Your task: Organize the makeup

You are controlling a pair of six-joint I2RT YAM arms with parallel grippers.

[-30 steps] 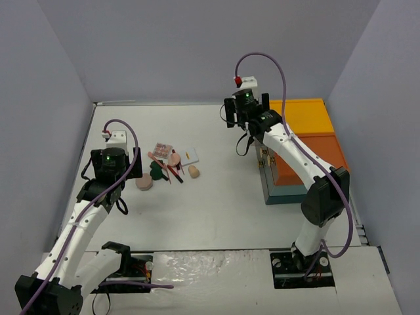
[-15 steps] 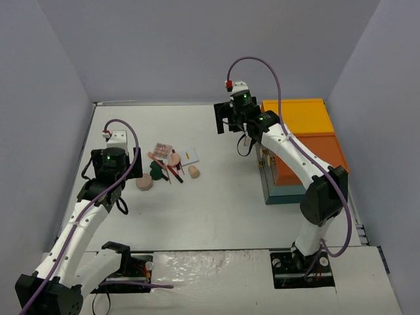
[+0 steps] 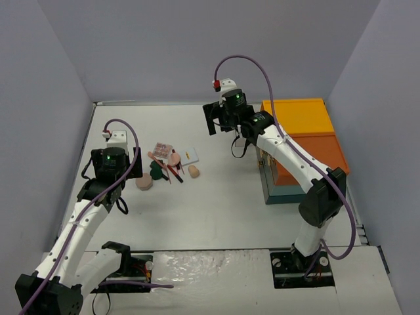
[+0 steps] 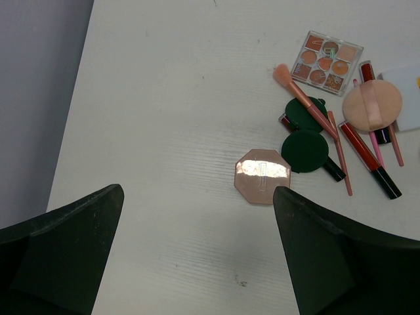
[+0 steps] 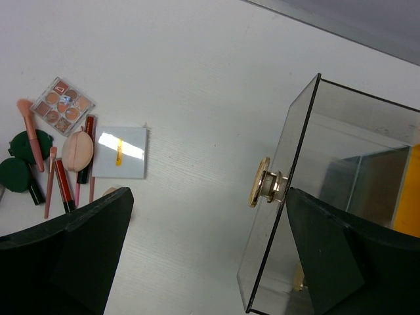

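White laminate worktop (image 3: 216, 210) carries everything. The big orange, yellow and teal box (image 3: 305, 131) stands on my right, and I place the rest from it. A clear panel with a gold knob (image 5: 269, 187) stands open on the box's makeup side.

My right hand (image 5: 210, 197) hangs just left of the box, fingers spread wide and empty. My left hand (image 4: 198, 197), also wide open and empty, hovers beyond the makeup from the box.

The makeup lies well left of the box in a loose cluster:
- pink-squared palette (image 4: 326, 62)
- small white card (image 5: 119, 152)
- round peach puff (image 4: 371, 107)
- two dark green discs (image 4: 305, 150)
- pink octagonal compact (image 4: 262, 175)
- thin red pencils (image 4: 367, 157)

The compact is the piece farthest from the box, just ahead of my left fingers. I judge that arm the nearer one for it. The pencils lie slantwise, so I would close across them.
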